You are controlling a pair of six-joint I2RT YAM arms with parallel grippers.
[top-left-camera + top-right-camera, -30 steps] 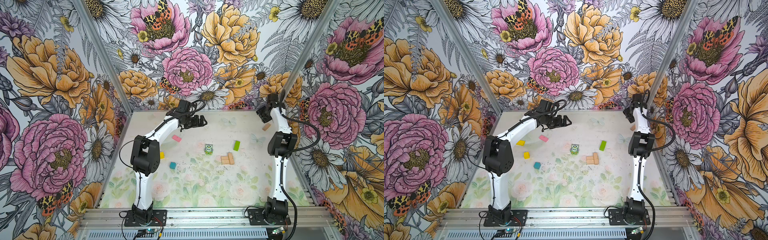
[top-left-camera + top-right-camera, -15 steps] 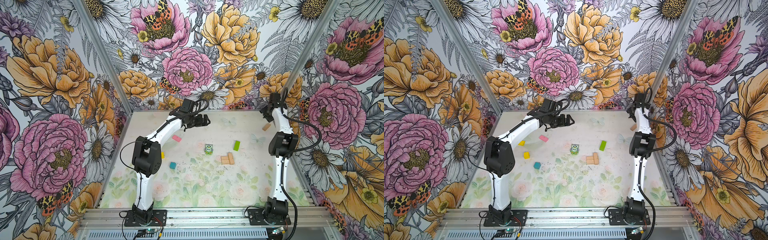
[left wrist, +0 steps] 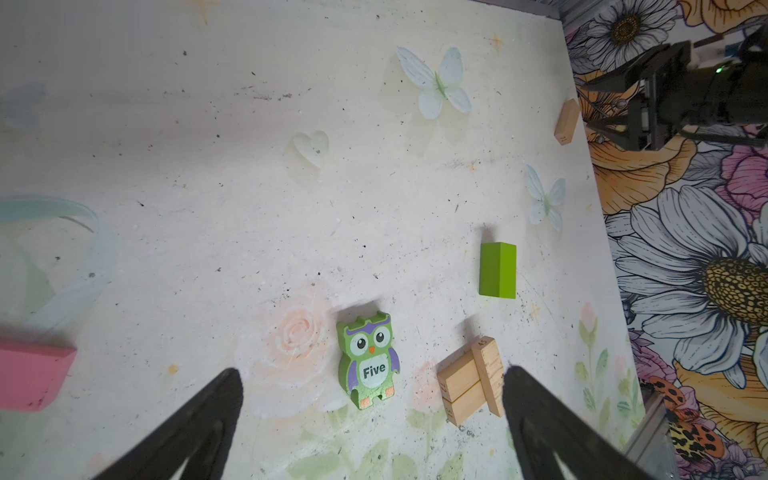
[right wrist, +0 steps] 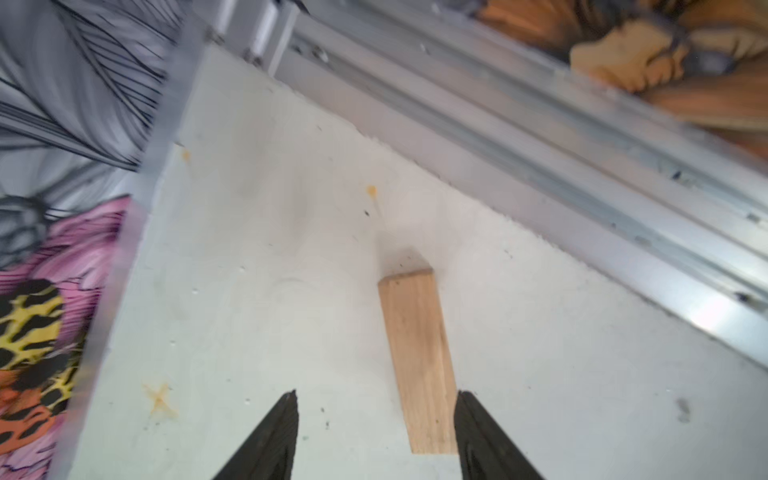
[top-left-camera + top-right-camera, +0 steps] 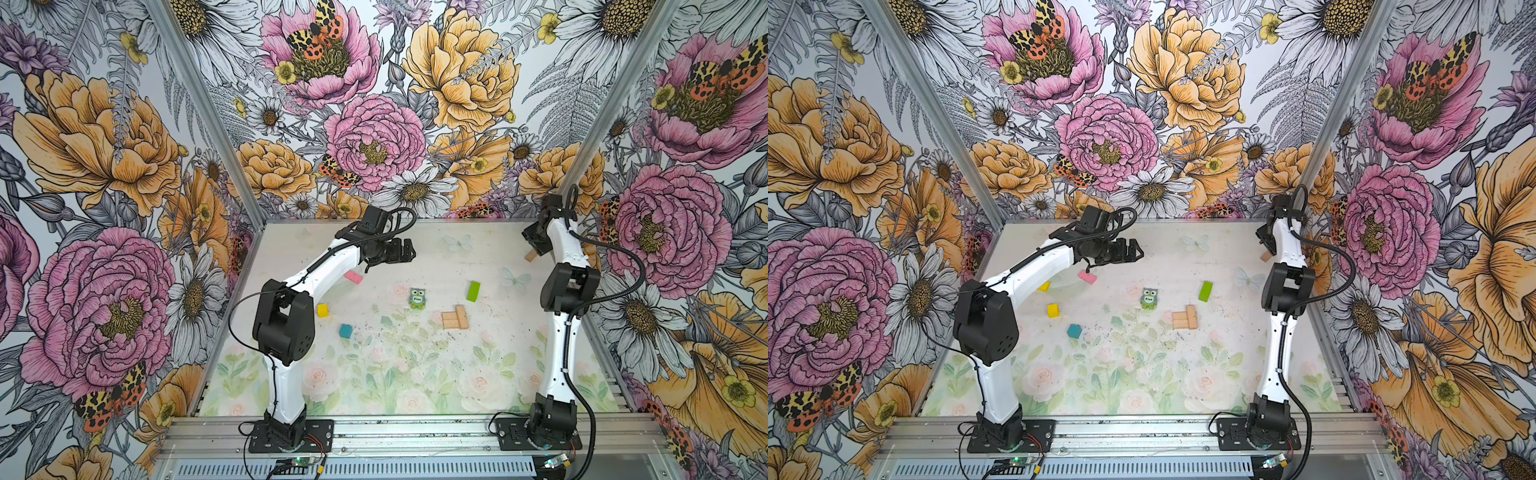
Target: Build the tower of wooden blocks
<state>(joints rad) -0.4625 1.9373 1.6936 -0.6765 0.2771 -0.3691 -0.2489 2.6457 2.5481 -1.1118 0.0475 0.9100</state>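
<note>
1. left tool - spread wide, empty, above the far counter near the pink bar.
2. right tool - jaws apart, lone tan bar lying flat between them in the far right corner, not pinched.
3. three tan bars touching, flat, mid-counter - nothing stacked.

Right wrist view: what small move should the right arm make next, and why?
Likely nudge the right gripper sideways to centre the tan bar: its fingers stand open, and the bar lies flat, off-centre, close beside one finger.
</note>
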